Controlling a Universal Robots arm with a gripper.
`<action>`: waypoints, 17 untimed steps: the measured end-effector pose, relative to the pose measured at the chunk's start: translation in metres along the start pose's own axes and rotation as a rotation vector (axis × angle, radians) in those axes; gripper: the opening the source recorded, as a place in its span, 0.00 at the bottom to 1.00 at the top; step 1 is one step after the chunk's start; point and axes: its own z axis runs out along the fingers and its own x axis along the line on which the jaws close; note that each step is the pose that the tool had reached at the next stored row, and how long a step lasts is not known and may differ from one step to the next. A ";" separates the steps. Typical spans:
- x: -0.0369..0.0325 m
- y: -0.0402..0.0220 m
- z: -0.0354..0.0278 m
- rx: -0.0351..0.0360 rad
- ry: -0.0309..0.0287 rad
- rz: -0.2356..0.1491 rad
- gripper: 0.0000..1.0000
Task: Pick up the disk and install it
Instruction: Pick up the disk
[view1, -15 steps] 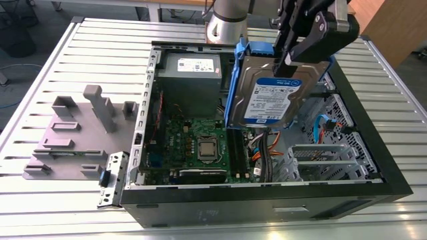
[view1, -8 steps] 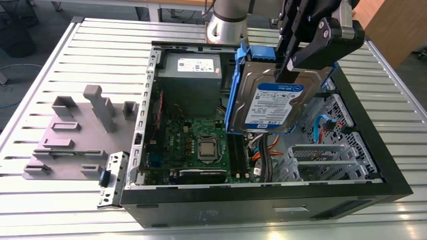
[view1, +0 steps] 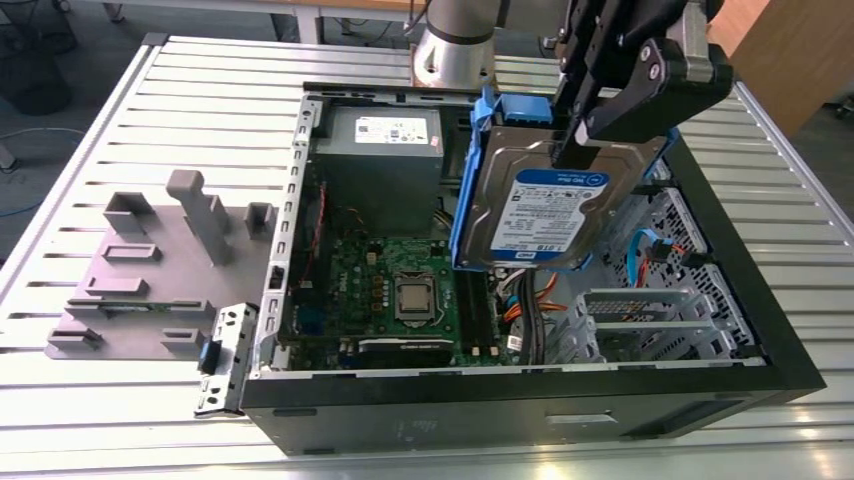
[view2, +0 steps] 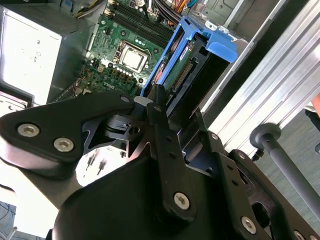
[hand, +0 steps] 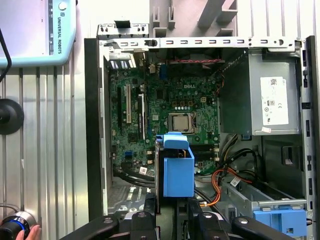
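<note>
The disk (view1: 547, 215) is a silver hard drive with a blue-and-white label in a blue plastic carrier. It hangs tilted on edge above the open computer case (view1: 534, 405), over the right side of the motherboard (view1: 400, 290). My black gripper (view1: 579, 140) is shut on the disk's upper edge. In the second wrist view the disk (view2: 197, 60) juts out past a finger (view2: 162, 130) pressed against its side. The first wrist view looks along the disk (hand: 178, 172), its carrier end toward the motherboard (hand: 170, 100), with the gripper (hand: 175, 212) behind it.
A grey power-supply box (view1: 384, 150) sits at the back of the case. A metal drive cage (view1: 647, 320) and orange and blue cables lie at the exterior view's right. Another blue carrier (hand: 280, 220) sits inside. A grey fixture (view1: 147, 270) lies beside the case. A hand (hand: 35, 233) is nearby.
</note>
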 end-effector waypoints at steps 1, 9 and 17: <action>0.0004 0.0000 0.0000 0.0000 0.0006 0.000 0.35; 0.0065 -0.0003 -0.0001 0.0002 0.0036 0.000 0.35; 0.0161 -0.0007 -0.0001 0.0003 0.0064 0.000 0.35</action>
